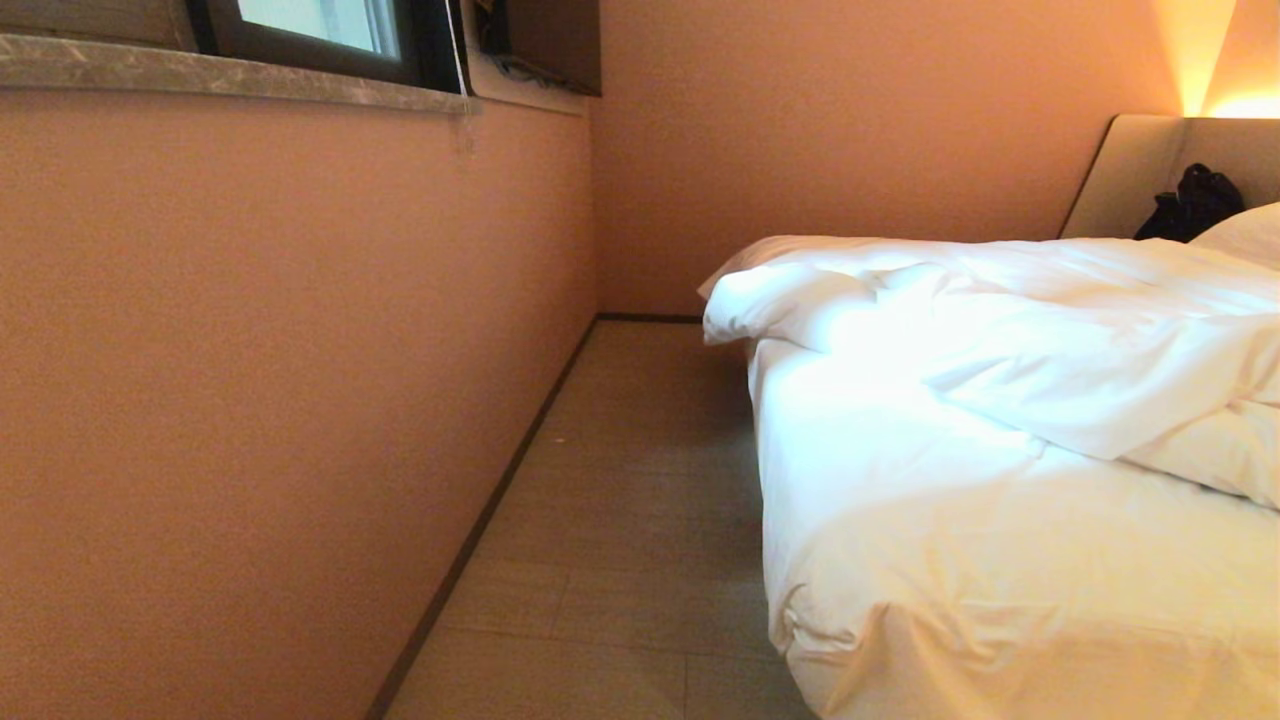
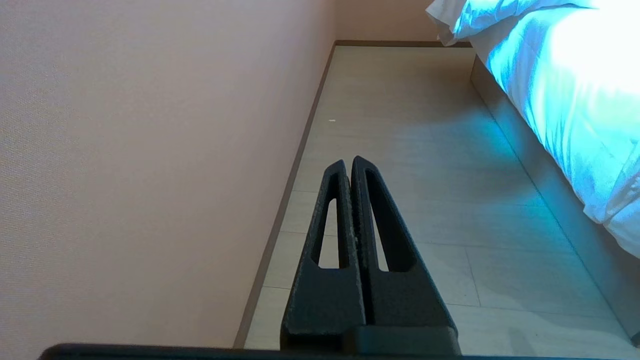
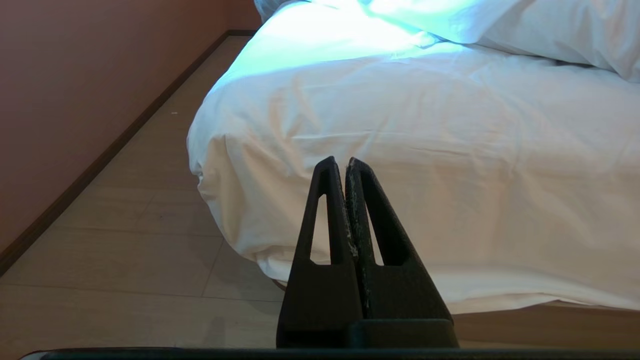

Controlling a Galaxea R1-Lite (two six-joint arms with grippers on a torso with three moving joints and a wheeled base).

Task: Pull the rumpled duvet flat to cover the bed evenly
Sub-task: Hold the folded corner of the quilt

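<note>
Bed (image 1: 900, 600): fills the right half of the head view, near corner at lower right, white sheet hanging over its side. Brown-grey base shows along the right edge of the left wrist view, under the white overhang.

Duvet (image 1: 1050, 340): white, puffy, rumpled; heaped across the upper right of the head view on the far part of the mattress, one folded corner overhanging the bed's left edge at centre frame. The near stretch of mattress lies bare of it, showing only the sheet (image 1: 950, 520).

Headboard (image 1: 1150, 170): beige, padded, upper right corner of the head view, under a warm glow of light. A black object (image 1: 1195, 205) rests against it; its kind cannot be told. Pillow (image 1: 1250, 235): white, at the right edge, just below.

Floor (image 1: 620, 520): pale planks, a strip between wall and bed, centre of the head view.

Wall (image 1: 280, 380): pinkish-tan, left half of the head view; stone sill and dark window frame (image 1: 320, 40) at upper left.

Left gripper (image 2: 348, 165): fingers pressed together, nothing held; hangs over the floor strip, lower centre of its own view.

Right gripper (image 3: 339, 164): fingers pressed together, nothing held; lower centre of its view, pointing toward the bed's near corner, apart from it.
</note>
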